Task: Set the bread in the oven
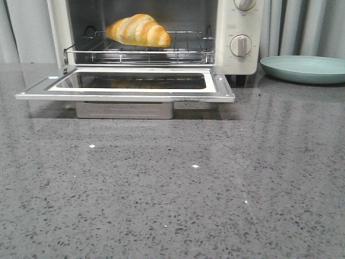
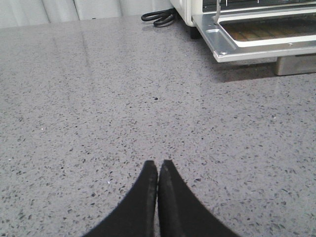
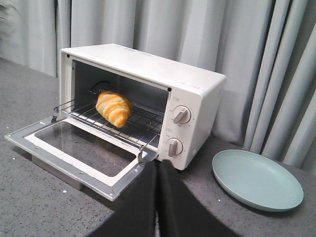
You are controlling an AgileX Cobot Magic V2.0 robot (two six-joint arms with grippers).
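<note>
Front view was filled mostly by the speckled grey stone-look countertop [image 1: 178, 199], on which everything stood. Next in size was the cream-white toaster oven [image 1: 237, 59] with two round knobs on its right side, its glass-window door [image 1: 126, 86] folded down flat and open toward the camera. Inside, a wire rack [image 1: 188, 51] was partly drawn forward. To the right of the oven, apart from it, a shallow pale green round plate [image 1: 304, 69] was seen, and nothing lay in it. A coiled black power cord [image 2: 158, 18] was seen beside the oven in the left wrist view.

The small golden-orange croissant-shaped bread with paler cream stripes [image 1: 139, 31] was found lying on the wire rack, inside the oven cavity, so the placing was judged done, with only the door left open. The roll was judged light, with a glossy and possibly slippery surface; whether it was soft or a rigid model could not be told. If it had to be taken up again, a hold across its thick middle was judged safest, the tapered ends being likelier to slip.

The left gripper [image 2: 157, 170] was seen with its black fingers pressed together, holding nothing, low above bare countertop. The right gripper [image 3: 158, 170] was likewise pressed together and held nothing, well back from the oven.
</note>
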